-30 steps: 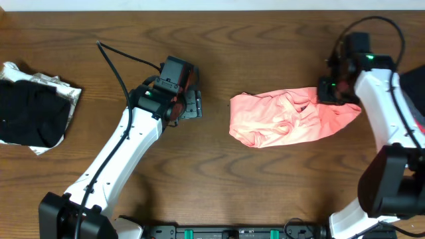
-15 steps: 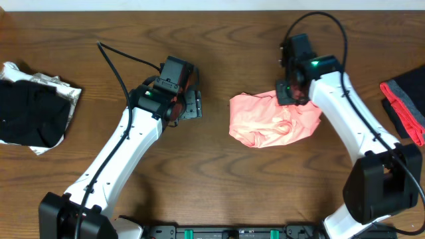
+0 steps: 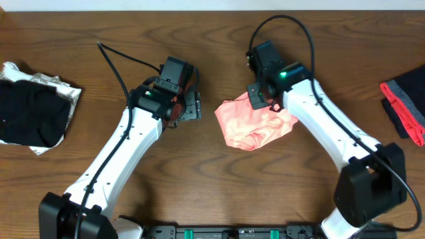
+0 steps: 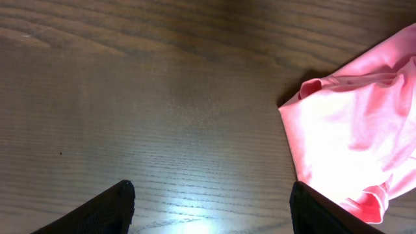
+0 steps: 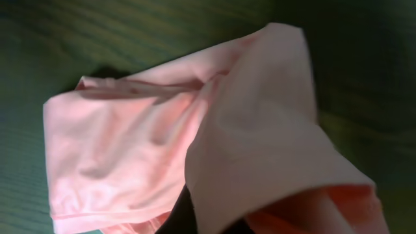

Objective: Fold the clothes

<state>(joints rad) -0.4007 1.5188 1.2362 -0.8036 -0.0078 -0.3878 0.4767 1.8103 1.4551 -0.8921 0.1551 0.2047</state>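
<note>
The clothes (image 3: 255, 124) are a salmon-pink T-shirt bunched into a crumpled heap at the table's middle. My right gripper (image 3: 260, 99) is shut on the shirt's upper edge, and a pink fold (image 5: 260, 156) drapes over its fingers and hides them in the right wrist view. My left gripper (image 3: 194, 105) hangs open just left of the heap, nothing between its dark fingertips (image 4: 120, 198). The shirt's left edge (image 4: 351, 136) shows at the right of the left wrist view, close to the right finger. No lettering is visible.
A black garment on crinkled silver-white wrap (image 3: 36, 109) lies at the far left edge. A grey and red folded cloth (image 3: 404, 109) sits at the far right edge. A black cable (image 3: 123, 63) trails across the wood behind the left arm.
My right gripper has dragged the shirt's right end leftward across the table, bunching the long shape into a compact heap nearer the left gripper. The left arm has not moved.
</note>
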